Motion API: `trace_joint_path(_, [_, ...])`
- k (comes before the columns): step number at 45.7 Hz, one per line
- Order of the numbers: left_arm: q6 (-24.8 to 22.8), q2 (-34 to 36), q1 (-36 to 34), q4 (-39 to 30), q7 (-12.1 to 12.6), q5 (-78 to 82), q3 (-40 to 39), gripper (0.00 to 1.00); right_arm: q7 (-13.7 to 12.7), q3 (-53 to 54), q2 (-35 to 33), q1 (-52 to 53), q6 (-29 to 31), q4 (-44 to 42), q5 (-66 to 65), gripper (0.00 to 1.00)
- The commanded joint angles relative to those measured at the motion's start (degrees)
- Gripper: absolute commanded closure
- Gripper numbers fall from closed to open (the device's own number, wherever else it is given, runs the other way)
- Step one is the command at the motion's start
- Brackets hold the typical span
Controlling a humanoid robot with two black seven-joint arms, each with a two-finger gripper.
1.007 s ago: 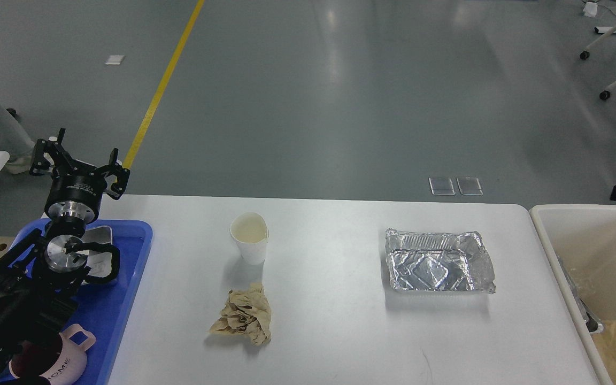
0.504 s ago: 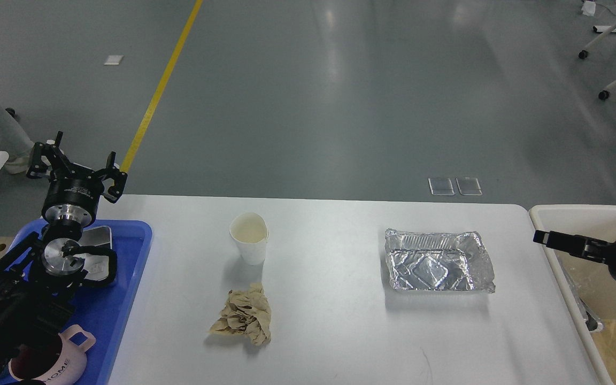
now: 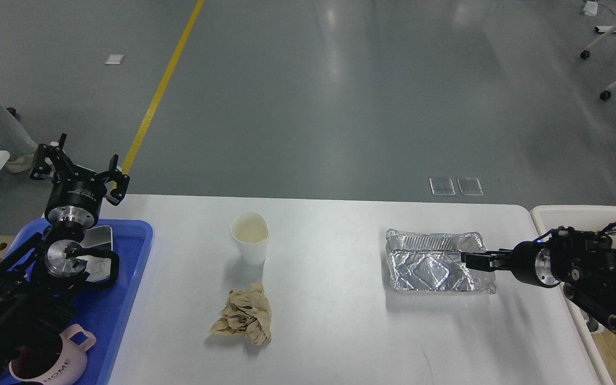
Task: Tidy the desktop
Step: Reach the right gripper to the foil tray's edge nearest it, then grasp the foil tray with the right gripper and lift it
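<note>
The desktop (image 3: 340, 331) in front of me is a large white rectangular tabletop with rounded corners. Its smooth matte surface lies flat and level, marked by faint scuffs near the front edge, and spans nearly the full width of my view.

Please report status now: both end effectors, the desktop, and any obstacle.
Left end effector open, empty, above blue tray. Right end effector at foil container, state unclear. Desktop holds paper cup, crumpled napkin.

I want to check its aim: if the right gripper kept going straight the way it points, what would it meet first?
Most likely the foil tray: the right gripper points left, already over its right end, though its height is unclear.
</note>
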Motion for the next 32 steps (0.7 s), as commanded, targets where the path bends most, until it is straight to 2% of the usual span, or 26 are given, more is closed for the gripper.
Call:
trace_joint_path(1, [0.0, 0.0, 0.1, 0.2, 0.0, 0.1, 0.0, 0.03, 0.0, -2.0, 3.0, 0.1, -1.9, -3.9, 0.1, 0.01])
trace_joint_path(9, [-0.1, 0.0, -0.1, 0.1, 0.0, 0.1, 0.2, 0.03, 0.0, -5.9, 6.2, 0.1, -7.2, -8.9, 0.1, 0.11])
trace_joint_path(11, [-0.1, 0.0, -0.2, 0.1, 0.0, 0.1, 0.2, 0.03, 0.0, -7.1, 6.9, 0.1, -7.3, -10.4, 0.7, 0.26])
trace_joint_path(13, [-0.1, 0.0, -0.3, 0.1, 0.0, 0.1, 0.2, 0.03, 0.0, -7.9, 7.8, 0.1, -7.4, -11.8, 0.9, 0.36])
trace_joint_path(17, [-0.1, 0.0, -0.4, 0.2, 0.0, 0.1, 0.2, 0.03, 0.0, -8.1, 8.9, 0.1, -7.7, -13.8, 1.3, 0.41])
trace_joint_path(26, [0.0, -0.2, -0.4, 0.2, -0.1, 0.1, 0.2, 0.03, -0.2, -7.6, 9.2, 0.1, -8.0, -14.0, 3.1, 0.45])
trace_joint_path(29, [-0.1, 0.0, -0.2, 0.2, -0.1, 0.1, 0.2, 0.03, -0.4, -7.7, 9.2, 0.0, -7.1, -14.0, 5.1, 0.64])
trace_joint_path(31, [-0.1, 0.0, -0.2, 0.2, -0.1, 0.1, 0.2, 0.03, -0.3, -8.0, 9.1, 0.0, -6.7, -13.6, 5.6, 0.91])
trace_joint_path(32, [-0.1, 0.0, -0.2, 0.2, -0.1, 0.1, 0.2, 0.03, -0.3, -8.1, 8.9, 0.0, -6.3, -13.5, 5.7, 1.0])
